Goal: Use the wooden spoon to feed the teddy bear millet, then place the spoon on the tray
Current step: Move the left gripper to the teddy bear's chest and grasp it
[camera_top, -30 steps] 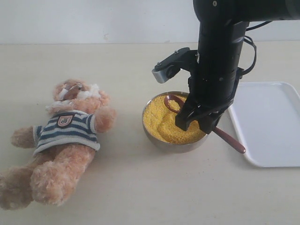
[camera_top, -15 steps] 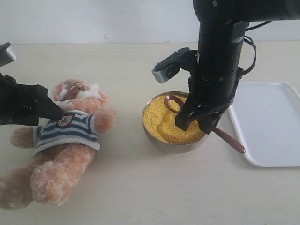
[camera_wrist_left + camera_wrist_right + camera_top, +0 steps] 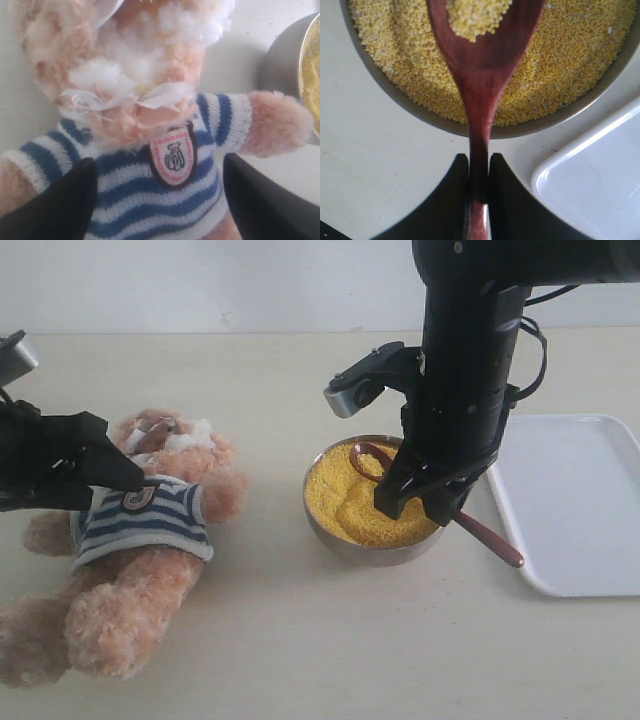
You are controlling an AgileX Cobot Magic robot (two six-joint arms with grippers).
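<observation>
Right tool [image 3: 479,162] clamps wooden spoon [image 3: 482,65] loaded with millet [image 3: 570,60] over bowl [image 3: 390,92]; left tool [image 3: 157,187], spread apart, is still moving in above teddy bear [image 3: 150,115]

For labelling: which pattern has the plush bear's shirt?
Knitted shirt: navy-and-white stripes; best in left wrist view.

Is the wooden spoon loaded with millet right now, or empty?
Loaded: in the right wrist view, a small heap of millet lies in the round end of the wooden spoon.

A: Supporting surface?
B: Plain beige table [image 3: 300,640].
A: Directly on it?
B: At left, teddy bear [image 3: 140,540] lying on its back. Centre, metal bowl [image 3: 330,538]. At right, white tray [image 3: 580,500], near the bowl, not touching.
</observation>
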